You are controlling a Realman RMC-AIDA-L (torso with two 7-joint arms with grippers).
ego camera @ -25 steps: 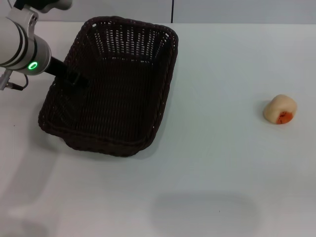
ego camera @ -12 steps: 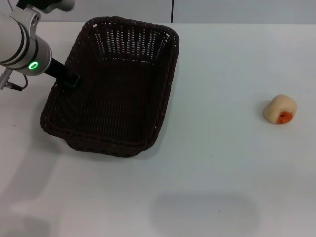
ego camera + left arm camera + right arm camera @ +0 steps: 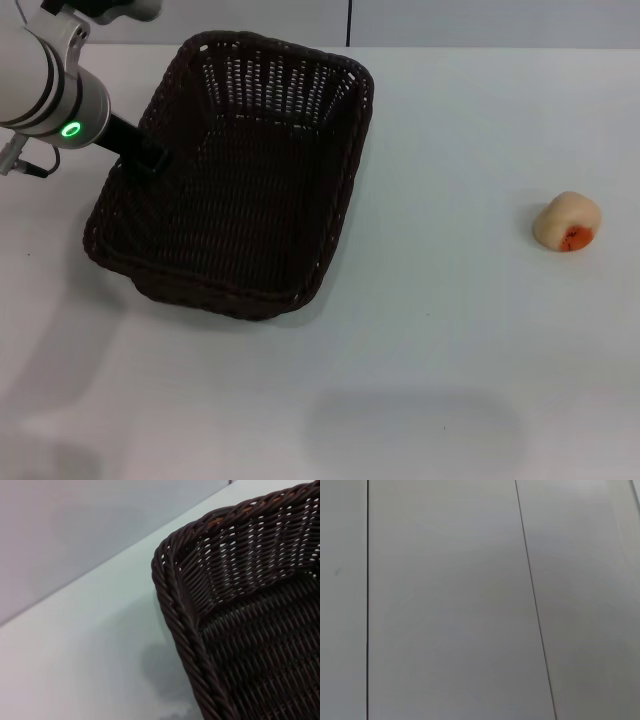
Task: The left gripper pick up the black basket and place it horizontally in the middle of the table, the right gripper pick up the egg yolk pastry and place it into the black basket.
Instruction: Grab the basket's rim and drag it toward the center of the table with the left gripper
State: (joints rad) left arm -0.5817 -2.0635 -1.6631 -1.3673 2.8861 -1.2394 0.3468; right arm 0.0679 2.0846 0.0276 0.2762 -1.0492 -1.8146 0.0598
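Note:
The black basket [image 3: 240, 190] lies lengthwise on the left half of the white table [image 3: 450, 330], its long axis running away from me. My left gripper [image 3: 150, 160] is shut on the rim of its left long side, with the white-and-silver arm and green ring at the far left. The left wrist view shows one braided corner of the basket [image 3: 190, 610] and a shadow beneath it on the table. The egg yolk pastry [image 3: 567, 221] sits alone at the right of the table, orange patch towards me. My right gripper is out of view.
The table's far edge meets a grey wall with a dark vertical seam [image 3: 349, 22]. The right wrist view shows only grey wall panels [image 3: 445, 600]. A wide stretch of bare table lies between basket and pastry.
The basket has shifted a little to the right with my left gripper holding its rim. The pastry has not moved.

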